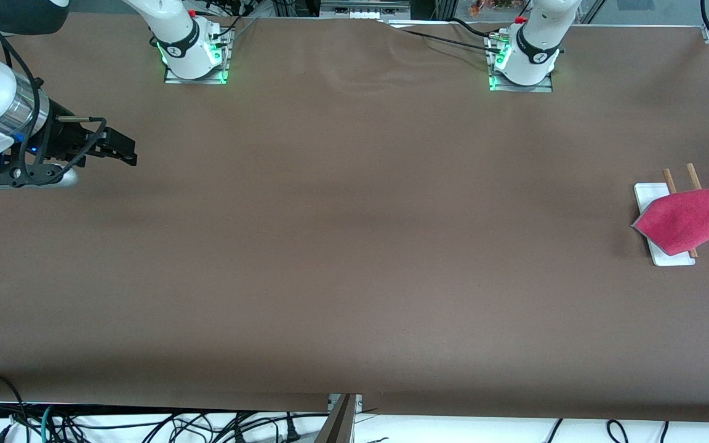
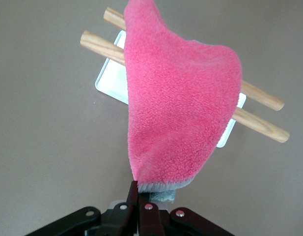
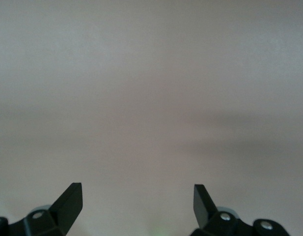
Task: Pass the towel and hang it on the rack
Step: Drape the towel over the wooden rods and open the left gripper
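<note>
The towel (image 1: 693,220), pink-red side up with a grey hem, lies spread over the rack (image 1: 648,195) at the left arm's end of the table. The rack's two brown rods (image 1: 693,175) stick out from under it, over the white base. In the left wrist view my left gripper (image 2: 141,189) is shut on the towel's (image 2: 178,108) hemmed corner, just beside the rack (image 2: 109,78); the towel stretches from the fingers up over both rods. The left gripper is outside the front view. My right gripper (image 1: 122,149) waits open and empty at the right arm's end, also shown in its wrist view (image 3: 137,196).
The brown table cover (image 1: 354,246) is bare between the two arms. The two arm bases (image 1: 194,55) stand along the table edge farthest from the front camera. Cables (image 1: 145,424) hang below the near edge.
</note>
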Motion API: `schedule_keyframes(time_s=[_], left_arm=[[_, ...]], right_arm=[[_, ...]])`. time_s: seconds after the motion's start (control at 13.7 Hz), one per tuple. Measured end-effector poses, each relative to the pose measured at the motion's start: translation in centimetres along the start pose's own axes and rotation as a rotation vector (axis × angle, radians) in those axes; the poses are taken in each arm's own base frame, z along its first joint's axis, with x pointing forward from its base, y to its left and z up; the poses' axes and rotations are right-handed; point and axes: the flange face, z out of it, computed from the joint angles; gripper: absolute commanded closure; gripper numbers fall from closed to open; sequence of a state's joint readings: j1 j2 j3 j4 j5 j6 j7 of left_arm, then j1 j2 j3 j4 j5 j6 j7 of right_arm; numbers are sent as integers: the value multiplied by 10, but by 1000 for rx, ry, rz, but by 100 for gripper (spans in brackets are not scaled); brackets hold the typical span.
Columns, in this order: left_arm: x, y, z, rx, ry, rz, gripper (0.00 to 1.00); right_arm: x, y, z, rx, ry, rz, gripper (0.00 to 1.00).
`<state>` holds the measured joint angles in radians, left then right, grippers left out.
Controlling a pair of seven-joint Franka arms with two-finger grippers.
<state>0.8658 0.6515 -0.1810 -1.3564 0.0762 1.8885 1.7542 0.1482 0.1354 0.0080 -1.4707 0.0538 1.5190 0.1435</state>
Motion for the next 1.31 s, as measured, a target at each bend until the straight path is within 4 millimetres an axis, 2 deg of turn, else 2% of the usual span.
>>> schedule_keyframes(time_s=[0.36, 0.44, 0.51, 0.58, 1.02, 1.17, 1.31], left_arm=[[-14, -10, 26, 11, 9, -17, 100], [-16, -10, 31, 7, 11, -19, 96], [-17, -11, 35, 6, 13, -20, 30], [-17, -11, 38, 6, 14, -20, 0], [-17, -13, 44, 4, 17, -19, 0], [-16, -16, 35, 24, 14, -18, 0], [-8, -18, 10, 38, 14, -14, 0]], right_arm=[[2, 3, 2, -2, -1, 6, 0], [2, 3, 3, -3, -2, 6, 0], [3, 3, 3, -3, -2, 6, 0], [3, 2, 3, -3, -2, 4, 0], [3, 1, 3, -3, -1, 3, 0], [3, 1, 3, -2, 1, 3, 0], [3, 1, 3, -2, 2, 2, 0]])
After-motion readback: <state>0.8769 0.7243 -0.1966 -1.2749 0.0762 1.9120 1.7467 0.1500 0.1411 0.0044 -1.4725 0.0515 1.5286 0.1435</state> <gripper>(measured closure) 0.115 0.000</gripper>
